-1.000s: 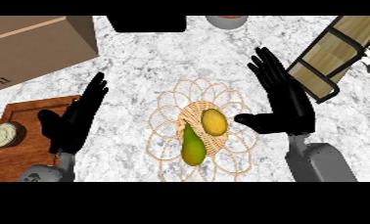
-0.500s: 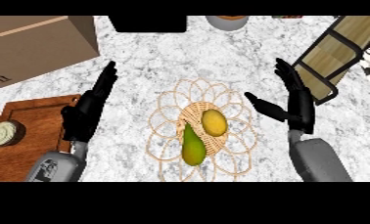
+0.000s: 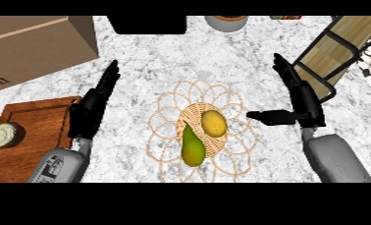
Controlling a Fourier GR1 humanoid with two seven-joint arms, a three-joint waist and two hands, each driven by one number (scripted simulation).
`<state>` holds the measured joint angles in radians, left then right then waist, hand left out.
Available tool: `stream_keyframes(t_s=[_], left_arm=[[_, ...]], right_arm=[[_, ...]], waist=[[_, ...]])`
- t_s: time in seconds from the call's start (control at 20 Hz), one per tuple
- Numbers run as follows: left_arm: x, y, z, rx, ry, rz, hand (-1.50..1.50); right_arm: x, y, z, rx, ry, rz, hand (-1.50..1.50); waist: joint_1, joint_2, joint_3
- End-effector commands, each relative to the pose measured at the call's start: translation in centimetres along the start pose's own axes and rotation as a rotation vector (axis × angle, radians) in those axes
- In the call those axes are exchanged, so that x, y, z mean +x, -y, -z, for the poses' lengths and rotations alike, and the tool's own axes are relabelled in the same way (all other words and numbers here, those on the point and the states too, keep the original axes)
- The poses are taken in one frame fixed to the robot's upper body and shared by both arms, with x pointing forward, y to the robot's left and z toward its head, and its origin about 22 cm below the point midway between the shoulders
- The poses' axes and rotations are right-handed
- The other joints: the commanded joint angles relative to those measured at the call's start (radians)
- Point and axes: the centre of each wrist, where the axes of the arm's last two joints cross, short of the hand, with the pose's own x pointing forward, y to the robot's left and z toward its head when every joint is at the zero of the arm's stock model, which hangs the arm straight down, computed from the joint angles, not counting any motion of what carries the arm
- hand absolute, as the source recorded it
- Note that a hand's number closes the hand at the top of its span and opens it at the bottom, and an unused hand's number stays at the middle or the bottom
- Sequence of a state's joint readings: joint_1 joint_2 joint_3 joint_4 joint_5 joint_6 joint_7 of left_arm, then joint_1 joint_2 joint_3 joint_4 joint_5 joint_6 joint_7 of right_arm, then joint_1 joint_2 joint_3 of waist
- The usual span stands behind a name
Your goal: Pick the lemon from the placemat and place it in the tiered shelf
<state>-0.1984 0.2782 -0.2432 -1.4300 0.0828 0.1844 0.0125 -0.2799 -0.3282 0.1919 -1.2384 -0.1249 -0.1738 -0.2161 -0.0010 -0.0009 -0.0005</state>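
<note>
A yellow lemon (image 3: 213,123) lies at the centre of a woven wicker placemat (image 3: 170,112) on the marble counter. A green-yellow pear (image 3: 191,142) lies just left of and below it. My right hand (image 3: 302,102) is open to the right of the mat, fingers straight and pointing up, thumb stretched left toward the lemon with a gap between them. My left hand (image 3: 93,105) is open left of the mat, fingers up, touching nothing. The tiered shelf (image 3: 336,52), wooden slats in a black frame, stands at the upper right behind my right hand.
A cardboard box (image 3: 42,46) fills the upper left. A wooden board (image 3: 29,135) with a small round jar (image 3: 7,134) lies at the lower left. A black object (image 3: 148,23) and a grey pot (image 3: 226,22) stand along the back edge.
My right hand has drifted right and turned edge-on, its thumb now pointing at the lemon. My left hand turned narrower and shifted slightly. The lemon and pear have stayed in place.
</note>
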Motion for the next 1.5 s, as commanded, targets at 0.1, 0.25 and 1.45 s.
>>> stream_keyframes(t_s=[0.1, 0.25, 1.45], left_arm=[[-1.5, 0.6, -0.2, 0.008, -0.021, -0.008, 0.00], [0.1, 0.6, 0.1, 0.026, -0.005, -0.002, 0.00], [-0.5, 0.5, -1.4, -0.003, -0.007, -0.020, 0.00]], right_arm=[[6.0, -0.2, 0.1, 0.160, -0.047, -0.156, -1.50], [8.6, -1.6, 0.6, 0.233, -0.095, -0.276, -1.50], [17.1, -9.1, -3.7, 0.416, -0.257, -0.712, -1.50]], waist=[[-0.012, -0.004, -0.001], [-0.008, -0.007, -0.002], [0.002, 0.000, 0.000]])
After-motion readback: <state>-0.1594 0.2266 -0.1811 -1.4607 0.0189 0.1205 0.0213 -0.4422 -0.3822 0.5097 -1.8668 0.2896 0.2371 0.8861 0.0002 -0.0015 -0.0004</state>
